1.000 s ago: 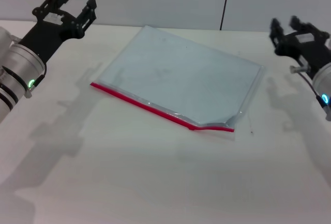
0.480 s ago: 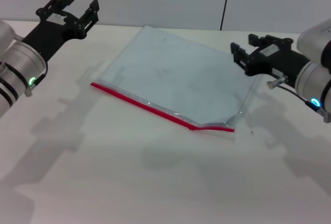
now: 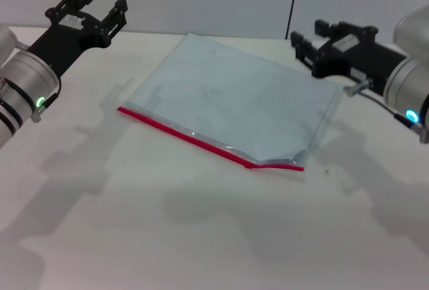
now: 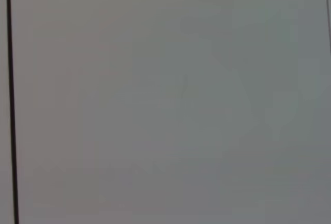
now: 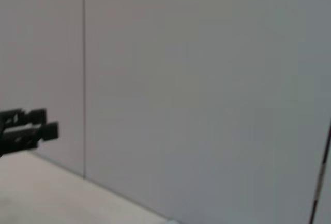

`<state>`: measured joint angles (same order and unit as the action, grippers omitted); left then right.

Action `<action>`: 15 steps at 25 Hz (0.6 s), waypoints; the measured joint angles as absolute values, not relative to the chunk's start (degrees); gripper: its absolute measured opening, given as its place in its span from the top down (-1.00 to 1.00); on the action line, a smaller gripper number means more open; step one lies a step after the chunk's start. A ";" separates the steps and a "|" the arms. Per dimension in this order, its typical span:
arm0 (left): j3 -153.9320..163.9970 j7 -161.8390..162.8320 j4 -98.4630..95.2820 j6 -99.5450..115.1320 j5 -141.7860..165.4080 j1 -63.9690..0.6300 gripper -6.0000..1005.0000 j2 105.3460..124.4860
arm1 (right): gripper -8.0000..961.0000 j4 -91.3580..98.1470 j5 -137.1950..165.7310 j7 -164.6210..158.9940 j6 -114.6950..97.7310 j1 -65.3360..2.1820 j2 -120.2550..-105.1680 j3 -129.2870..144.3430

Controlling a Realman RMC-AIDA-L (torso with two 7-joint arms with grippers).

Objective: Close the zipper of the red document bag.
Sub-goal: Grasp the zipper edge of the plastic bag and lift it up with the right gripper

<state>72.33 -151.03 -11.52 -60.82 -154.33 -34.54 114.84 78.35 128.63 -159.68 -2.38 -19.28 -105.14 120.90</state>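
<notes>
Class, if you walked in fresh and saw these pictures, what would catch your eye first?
The zipper, a bright red strip along the near edge of the clear bag lying mid-table. Next, two black grippers: the right gripper open above the bag's far right corner, the left gripper open at far left.

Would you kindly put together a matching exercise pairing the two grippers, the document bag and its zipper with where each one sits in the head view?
Column one:
1. left gripper
2. right gripper
3. red document bag
4. zipper

Column two:
A. along the bag's long edge nearest the robot
B. lying flat in the middle of the white table
C. raised over the table's far left corner, fingers apart
D. above the bag's far right corner, fingers apart

Pairs: 1-C, 2-D, 3-B, 4-A
</notes>
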 joint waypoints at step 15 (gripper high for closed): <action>71.91 -150.32 -11.52 -61.29 -154.34 -34.82 -0.32 115.21 | 0.07 68.77 128.49 -160.11 -1.46 -19.87 -113.56 106.59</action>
